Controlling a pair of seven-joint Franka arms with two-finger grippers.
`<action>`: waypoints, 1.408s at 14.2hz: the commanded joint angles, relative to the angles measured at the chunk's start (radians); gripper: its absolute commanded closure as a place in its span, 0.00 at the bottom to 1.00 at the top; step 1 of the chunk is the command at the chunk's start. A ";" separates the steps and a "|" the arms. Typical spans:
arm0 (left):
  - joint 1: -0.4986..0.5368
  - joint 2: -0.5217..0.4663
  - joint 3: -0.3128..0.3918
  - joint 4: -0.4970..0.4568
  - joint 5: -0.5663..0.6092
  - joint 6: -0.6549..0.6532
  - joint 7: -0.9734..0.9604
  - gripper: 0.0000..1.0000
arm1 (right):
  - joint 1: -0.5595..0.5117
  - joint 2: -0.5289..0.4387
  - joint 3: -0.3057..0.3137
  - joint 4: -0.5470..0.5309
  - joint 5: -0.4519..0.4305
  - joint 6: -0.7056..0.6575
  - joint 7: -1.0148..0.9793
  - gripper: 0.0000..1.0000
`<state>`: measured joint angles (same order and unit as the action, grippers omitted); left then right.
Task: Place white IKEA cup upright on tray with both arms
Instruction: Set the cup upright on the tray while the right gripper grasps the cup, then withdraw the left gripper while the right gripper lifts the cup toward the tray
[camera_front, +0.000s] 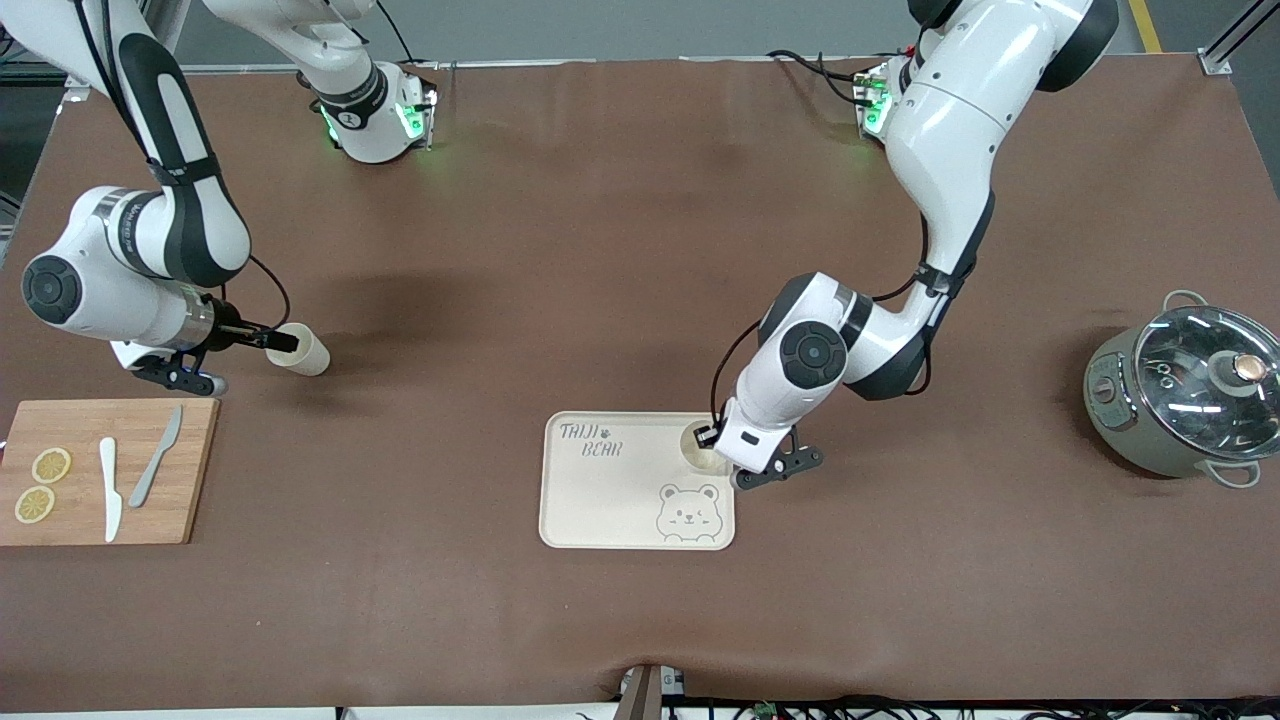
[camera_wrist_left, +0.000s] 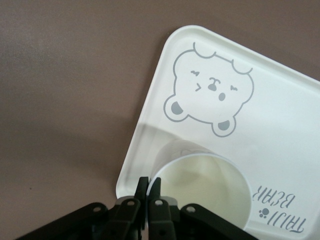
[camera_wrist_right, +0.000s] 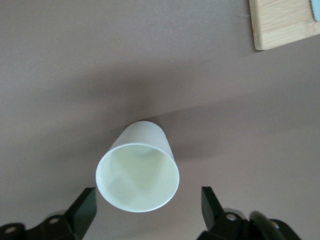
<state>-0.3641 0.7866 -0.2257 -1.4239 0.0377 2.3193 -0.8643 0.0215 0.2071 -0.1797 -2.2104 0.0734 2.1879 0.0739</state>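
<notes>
A white cup stands upright on the cream bear tray, at the tray's corner toward the left arm's end. My left gripper is shut on that cup's rim, one finger inside and one outside; the tray lies under it. Another white cup stands upright on the brown table toward the right arm's end, mouth facing my right gripper. In the right wrist view that gripper is open, its fingers standing on either side of this cup's mouth without touching.
A wooden cutting board with two lemon slices, a white knife and a grey knife lies nearer the front camera than the right gripper; its corner shows in the right wrist view. A grey pot with glass lid stands at the left arm's end.
</notes>
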 joint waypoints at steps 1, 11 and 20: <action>-0.009 0.031 0.009 0.028 0.028 0.003 -0.018 1.00 | -0.015 -0.025 0.003 -0.086 -0.004 0.114 -0.009 0.13; 0.002 0.007 0.009 0.028 0.028 0.012 -0.016 0.00 | -0.043 -0.018 0.008 -0.088 -0.001 0.148 -0.046 1.00; 0.149 -0.211 0.003 0.026 0.028 -0.168 0.086 0.00 | 0.107 0.087 0.009 0.297 0.081 -0.132 0.190 1.00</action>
<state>-0.2326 0.6358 -0.2176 -1.3705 0.0395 2.1931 -0.7961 0.1055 0.2185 -0.1668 -2.0214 0.1031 2.0836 0.2180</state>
